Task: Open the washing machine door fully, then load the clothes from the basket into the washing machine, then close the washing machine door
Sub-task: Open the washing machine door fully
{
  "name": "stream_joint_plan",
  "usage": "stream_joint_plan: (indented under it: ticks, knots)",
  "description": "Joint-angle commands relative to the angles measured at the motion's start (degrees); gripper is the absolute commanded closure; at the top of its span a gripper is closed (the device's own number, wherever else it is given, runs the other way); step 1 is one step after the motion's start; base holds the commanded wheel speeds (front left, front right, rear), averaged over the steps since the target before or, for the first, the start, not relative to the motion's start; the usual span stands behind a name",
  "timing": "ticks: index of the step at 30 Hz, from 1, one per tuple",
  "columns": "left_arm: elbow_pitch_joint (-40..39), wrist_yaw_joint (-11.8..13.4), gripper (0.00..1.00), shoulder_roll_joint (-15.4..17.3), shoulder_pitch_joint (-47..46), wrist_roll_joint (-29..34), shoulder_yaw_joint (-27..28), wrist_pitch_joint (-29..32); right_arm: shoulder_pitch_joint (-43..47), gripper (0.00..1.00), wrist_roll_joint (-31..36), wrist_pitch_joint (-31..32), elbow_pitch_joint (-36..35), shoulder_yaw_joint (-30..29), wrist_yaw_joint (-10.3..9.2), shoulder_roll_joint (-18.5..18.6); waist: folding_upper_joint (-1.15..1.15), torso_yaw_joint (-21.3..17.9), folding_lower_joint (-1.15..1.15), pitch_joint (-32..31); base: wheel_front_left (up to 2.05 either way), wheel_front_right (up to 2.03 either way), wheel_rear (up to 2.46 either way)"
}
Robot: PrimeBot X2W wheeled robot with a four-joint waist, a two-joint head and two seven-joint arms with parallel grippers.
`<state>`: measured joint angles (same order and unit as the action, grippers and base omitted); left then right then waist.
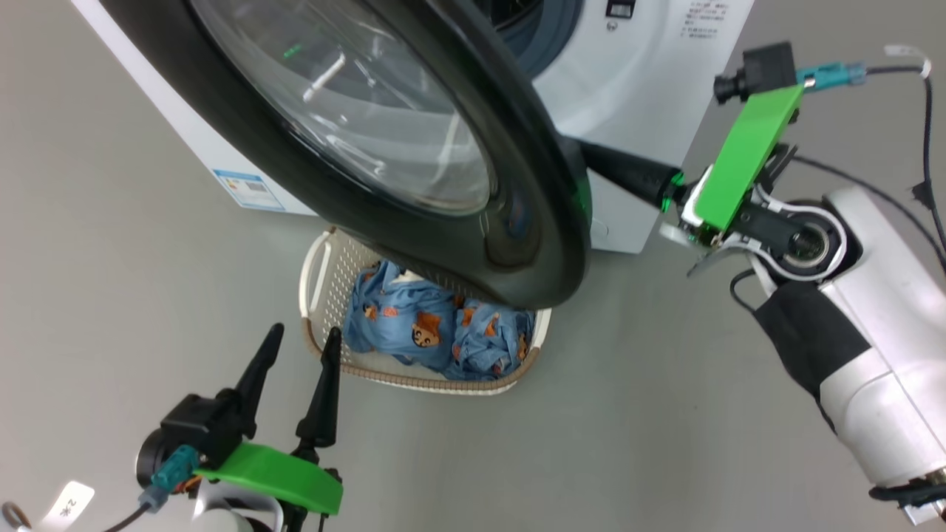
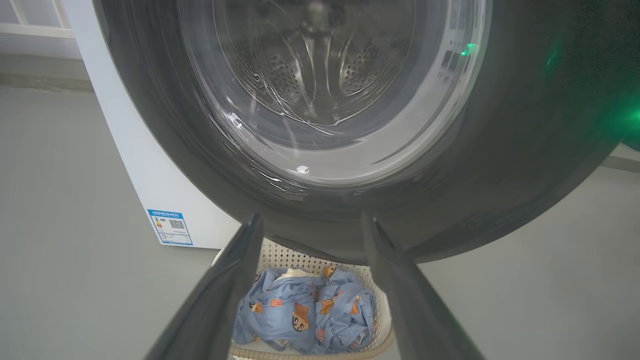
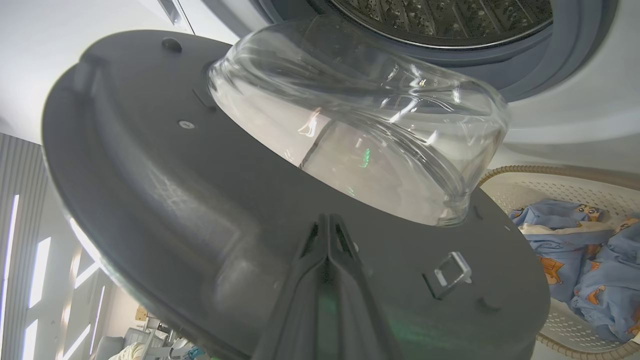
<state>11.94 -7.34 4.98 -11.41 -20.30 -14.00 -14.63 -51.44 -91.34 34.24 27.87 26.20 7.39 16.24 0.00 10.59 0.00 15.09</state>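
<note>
Washing machine door [image 1: 536, 222] ajar, swung out from washing machine [image 1: 643, 103], lower rim hanging over basket [image 1: 316, 295]. Basket on floor [image 1: 111, 281] just before machine. Clothes [image 1: 425, 332], blue bear-print, heaped inside basket. Right end effector [image 3: 327, 221]: fingers pressed together, nothing between them, tips at door's grey inner face just below glass bowl [image 3: 360, 125]; contact unclear. Left end effector [image 1: 305, 329]: fingers spread, empty, poised near basket's left rim, clear of clothes.

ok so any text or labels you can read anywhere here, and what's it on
Small blue label sticker, low on the big white front-loading washing machine: QR code and print, too small to read.
Grey printed lines on its front: too small to read.
White paper tag, head view's lower left corner: "2", then an unclear mark.
</note>
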Motion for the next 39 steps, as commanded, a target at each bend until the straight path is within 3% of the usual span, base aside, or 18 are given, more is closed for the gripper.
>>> stream_joint_plan:
  ticks: [1, 13, 26, 39]
  knots:
    - [-1.53, -0.14, 0.0, 1.06, 0.37, 0.59, 2.35, -0.37, 1.61, 1.0, 0.1, 0.56, -2.19, 0.77, 0.1, -1.31, 0.0, 0.41, 0.0, -1.28, 0.0, 0.0, 0.0]
    - [-1.85, -0.14, 0.0, 0.32, 2.44, 1.35, 3.25, -0.37, 6.89, 1.0, 0.15, 2.61, -5.2, 2.39, 0.1, -2.53, 0.0, 2.05, 0.0, -4.69, 0.0, 0.0, 0.0]
    - [-2.52, -0.14, 0.0, -0.21, 3.77, 1.72, 3.77, -0.37, 11.72, 1.0, 0.55, 4.55, -8.45, 5.52, 0.1, -6.23, 0.0, 3.87, 0.0, -6.5, 0.0, 0.0, 0.0]
    - [-2.3, -0.14, 0.0, -0.15, 4.13, 1.96, 4.14, -0.37, 13.75, 1.0, 1.64, 3.24, -8.95, 5.64, 0.1, -7.05, 0.0, 3.21, 0.0, -7.98, 0.0, 0.0, 0.0]
